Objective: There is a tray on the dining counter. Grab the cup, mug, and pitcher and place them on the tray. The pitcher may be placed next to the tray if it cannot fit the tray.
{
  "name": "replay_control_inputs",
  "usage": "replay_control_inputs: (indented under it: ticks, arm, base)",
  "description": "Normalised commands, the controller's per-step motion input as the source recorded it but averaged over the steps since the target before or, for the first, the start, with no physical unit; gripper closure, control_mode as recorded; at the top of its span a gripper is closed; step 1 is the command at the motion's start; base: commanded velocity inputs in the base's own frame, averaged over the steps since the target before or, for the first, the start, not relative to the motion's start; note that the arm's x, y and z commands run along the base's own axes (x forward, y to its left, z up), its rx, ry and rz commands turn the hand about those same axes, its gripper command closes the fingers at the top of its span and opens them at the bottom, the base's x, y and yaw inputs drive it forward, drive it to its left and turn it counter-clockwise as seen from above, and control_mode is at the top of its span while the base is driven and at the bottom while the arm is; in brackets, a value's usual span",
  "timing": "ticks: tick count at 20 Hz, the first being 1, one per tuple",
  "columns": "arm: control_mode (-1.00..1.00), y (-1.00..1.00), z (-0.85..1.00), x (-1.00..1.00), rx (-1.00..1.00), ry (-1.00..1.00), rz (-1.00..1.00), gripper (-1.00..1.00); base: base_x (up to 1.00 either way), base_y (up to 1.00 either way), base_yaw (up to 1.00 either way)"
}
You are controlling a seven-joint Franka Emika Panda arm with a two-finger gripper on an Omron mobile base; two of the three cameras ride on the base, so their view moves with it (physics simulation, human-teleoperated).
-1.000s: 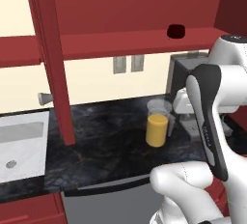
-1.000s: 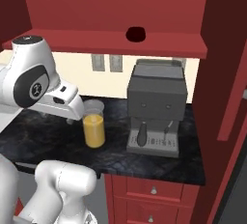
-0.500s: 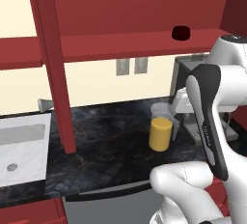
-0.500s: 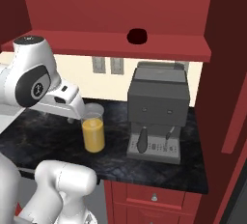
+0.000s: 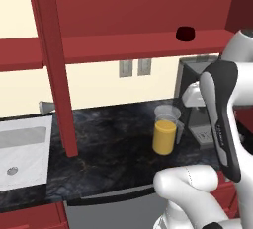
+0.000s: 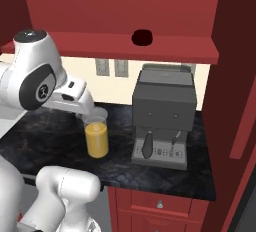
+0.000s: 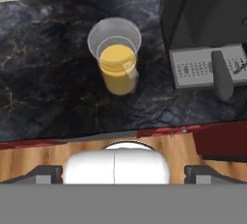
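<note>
The pitcher stands alone on the bench; next, the hand must reach it; its opening I cannot tell.

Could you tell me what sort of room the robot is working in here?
It looks like a kitchen: a black marbled countertop with a white sink at one end, a grey coffee machine under dark red cabinets, and a pitcher of orange liquid.

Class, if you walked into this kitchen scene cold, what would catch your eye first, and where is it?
The clear pitcher of orange liquid, standing alone on the black marbled countertop. Just right of it sits a boxy grey coffee machine, under the dark red cabinets.
</note>
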Motion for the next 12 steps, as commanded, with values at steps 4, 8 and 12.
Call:
replay_control_inputs:
  ticks: [4,8,12]
  arm:
    - [-1.00,-0.12,0.46,0.00,0.00,-0.24,0.00,-1.00]
    - [-1.00,-0.02,0.44,0.00,0.00,-0.29,0.00,-1.00]
    - [-1.00,0.00,0.22,0.00,-0.02,-0.35,0.00,-1.00]
  base:
    - [0.00,0.00,0.00]
    - [0.00,0.00,0.00]
    - [0.00,0.00,0.00]
